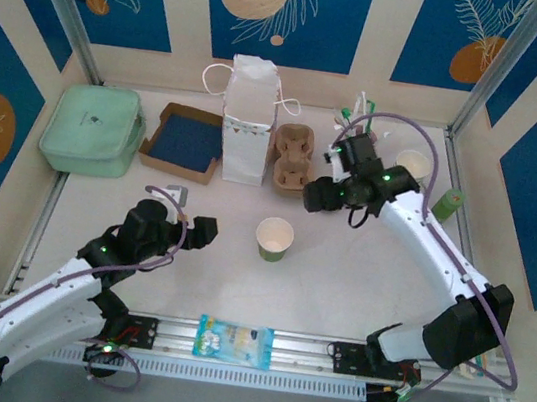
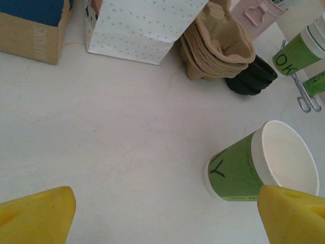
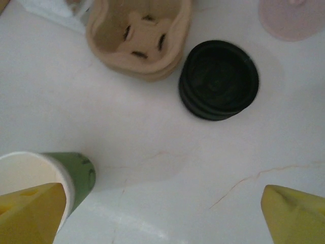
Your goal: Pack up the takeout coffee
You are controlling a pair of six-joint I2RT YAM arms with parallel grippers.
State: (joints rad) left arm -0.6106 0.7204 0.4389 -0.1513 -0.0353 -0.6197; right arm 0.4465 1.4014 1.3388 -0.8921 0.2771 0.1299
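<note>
The left gripper (image 2: 162, 218) has its jaws spread wide and holds nothing. Its yellow fingertips (image 2: 35, 216) sit in the two lower corners of the left wrist view, with bare table between them. The paper cup (image 2: 259, 168) stands upright just above the lower-right fingertip. It has a green body and a cream rim, and its mouth is open with no lid on it. In the top view the left gripper (image 1: 201, 231) is left of centre, and the cup is to its right, near it but apart.

The right gripper (image 3: 162, 216) is also spread wide and empty, its fingertips (image 3: 294, 216) in the lower corners of the right wrist view. The cup shows partly behind the lower-left fingertip. Whether they touch cannot be told from that view, but the top view shows the right gripper (image 1: 315, 196) up and to the right of the cup, with a gap between them.

A stack of black lids (image 3: 218, 79) rests on the white table (image 1: 358, 275) in the upper middle of the right wrist view. It lies just beside a tan pulp cup carrier (image 3: 139, 35), which is at the upper left.

Further out in the top view, a white paper bag (image 1: 248, 122) stands upright at the upper centre, just left of the carrier. Left of the bag is a shallow brown box (image 1: 185, 140) with a blue inside, and left of that a pale green pouch (image 1: 93, 129). A second cup (image 1: 413, 165) and a slim green tube (image 1: 447, 203) are at the upper right. A blue snack packet (image 1: 234, 342) lies on the rail at the bottom centre.
</note>
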